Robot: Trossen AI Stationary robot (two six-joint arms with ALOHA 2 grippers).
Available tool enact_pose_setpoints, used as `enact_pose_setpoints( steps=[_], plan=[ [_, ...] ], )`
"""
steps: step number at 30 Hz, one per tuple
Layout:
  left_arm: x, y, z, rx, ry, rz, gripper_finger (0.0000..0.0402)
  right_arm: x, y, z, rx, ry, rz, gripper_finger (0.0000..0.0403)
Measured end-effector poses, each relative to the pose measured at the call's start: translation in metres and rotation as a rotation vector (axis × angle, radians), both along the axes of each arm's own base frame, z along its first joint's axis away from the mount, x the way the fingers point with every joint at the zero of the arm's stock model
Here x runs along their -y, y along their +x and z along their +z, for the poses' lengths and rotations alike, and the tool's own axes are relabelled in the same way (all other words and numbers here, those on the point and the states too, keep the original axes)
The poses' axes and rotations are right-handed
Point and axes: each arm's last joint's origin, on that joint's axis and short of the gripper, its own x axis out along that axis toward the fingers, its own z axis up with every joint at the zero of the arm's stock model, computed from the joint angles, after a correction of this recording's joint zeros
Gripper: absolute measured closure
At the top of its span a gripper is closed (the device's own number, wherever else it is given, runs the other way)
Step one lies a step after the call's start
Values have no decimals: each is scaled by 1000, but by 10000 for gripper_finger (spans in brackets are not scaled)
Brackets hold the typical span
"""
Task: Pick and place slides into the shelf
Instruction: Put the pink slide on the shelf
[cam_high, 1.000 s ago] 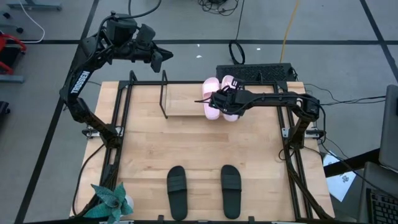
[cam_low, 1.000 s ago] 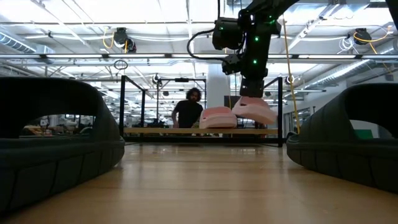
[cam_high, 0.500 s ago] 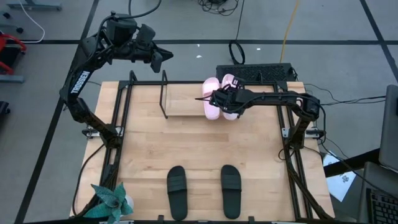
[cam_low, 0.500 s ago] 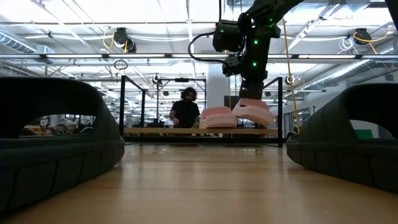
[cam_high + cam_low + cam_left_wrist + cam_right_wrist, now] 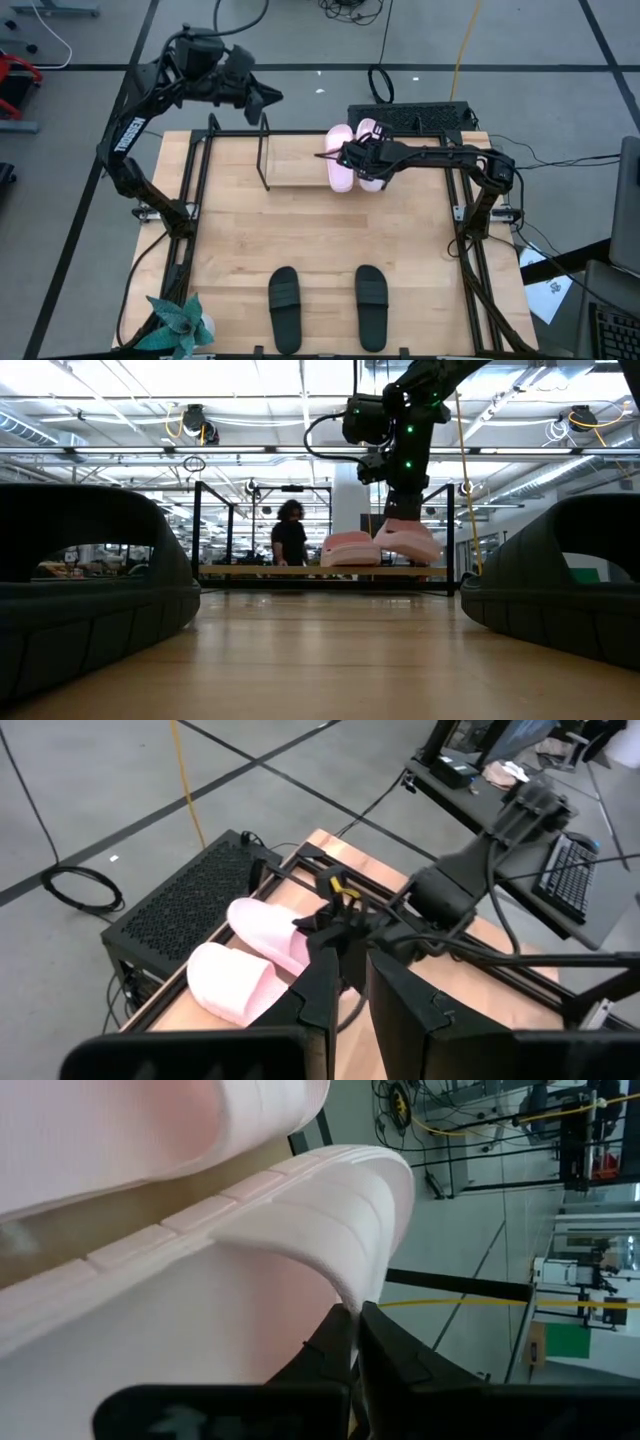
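Observation:
Two pale pink slides lie side by side at the shelf's right end: one point(image 5: 340, 172) rests on the shelf's wooden base point(image 5: 295, 160), and the right one point(image 5: 368, 128) is under my right gripper point(image 5: 345, 157), which is shut on it. The shelf's black rod loop point(image 5: 264, 150) stands upright to their left. Two black slides point(image 5: 284, 295) point(image 5: 371, 305) lie sole down near the table's front edge. My left gripper point(image 5: 272, 97) hangs high over the far left corner, its fingers nearly together with nothing between them. The left wrist view shows both pink slides point(image 5: 235, 985) from afar. My right gripper pinches the edge of the pink slide's wide strap point(image 5: 345, 1295) between its two fingers. It comes from the table's right side, slanting down. In the low view the slide point(image 5: 408, 540) sits tilted below the gripper; whether its sole rests on the shelf I cannot tell.
A potted plant point(image 5: 178, 325) stands at the near left corner. A black perforated box point(image 5: 410, 118) sits beyond the far edge. Black frame rails point(image 5: 190, 200) run along the table's left and right sides. Bare wood lies between the shelf and the black slides.

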Motion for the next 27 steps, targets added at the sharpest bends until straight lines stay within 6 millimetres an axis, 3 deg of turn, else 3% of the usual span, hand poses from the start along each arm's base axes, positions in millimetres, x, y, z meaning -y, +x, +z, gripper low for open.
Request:
enact_pose_setpoints(
  steps=[27],
  plan=[
    [5, 3, 0, -3, 11, -30, 350, 13, 0, 1, 7, 10, 18, 403]
  ],
)
